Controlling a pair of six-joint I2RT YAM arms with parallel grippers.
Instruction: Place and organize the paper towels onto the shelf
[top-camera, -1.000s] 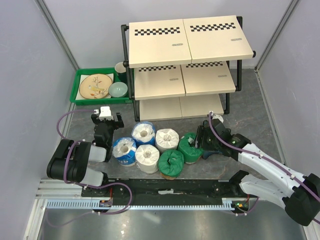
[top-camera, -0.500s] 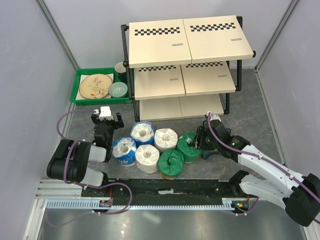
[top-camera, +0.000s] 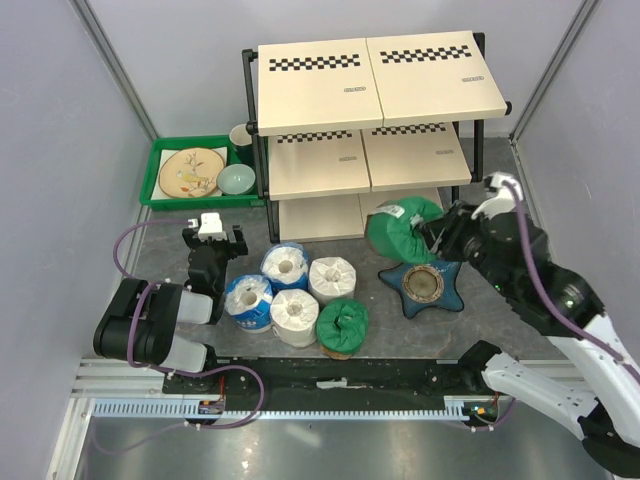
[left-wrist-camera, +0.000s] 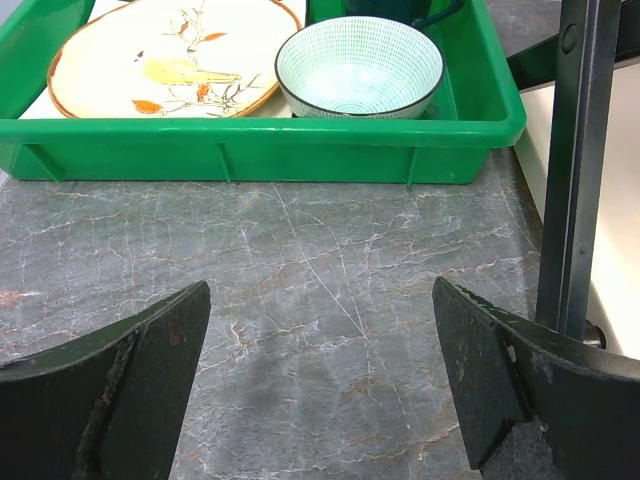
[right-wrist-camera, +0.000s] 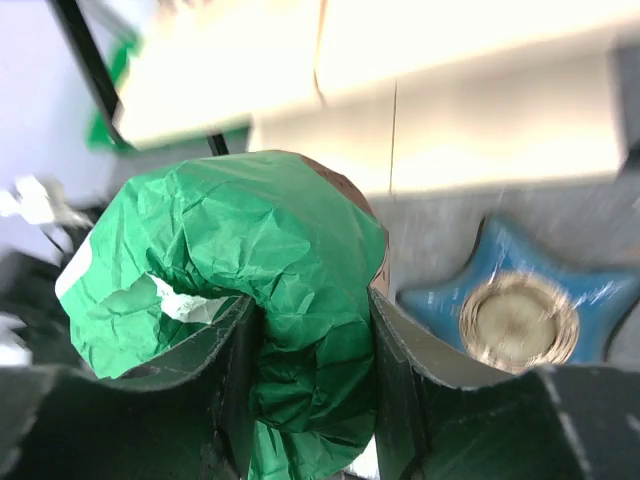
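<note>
One green-wrapped roll is pinched in the right gripper, which is pressed into its crumpled wrap. It hangs clear of the table at 11 o'clock from the blue star dish, just in front of the shelf. Five other paper towels cluster at 9 o'clock from the dish, and none is on a board yet. The left gripper, spread and holding nothing, rests low, with the green tray at its 12 o'clock. The step in hand is probably the carry to a board.

- Hold your squeeze even, because the roll looks soft and could slip or deform.
- Enter between the black uprights, not across one.
- Choose one end of a board, leaving room for the other rolls.
- Open the fingers only once the roll sits fully on the board.
</note>
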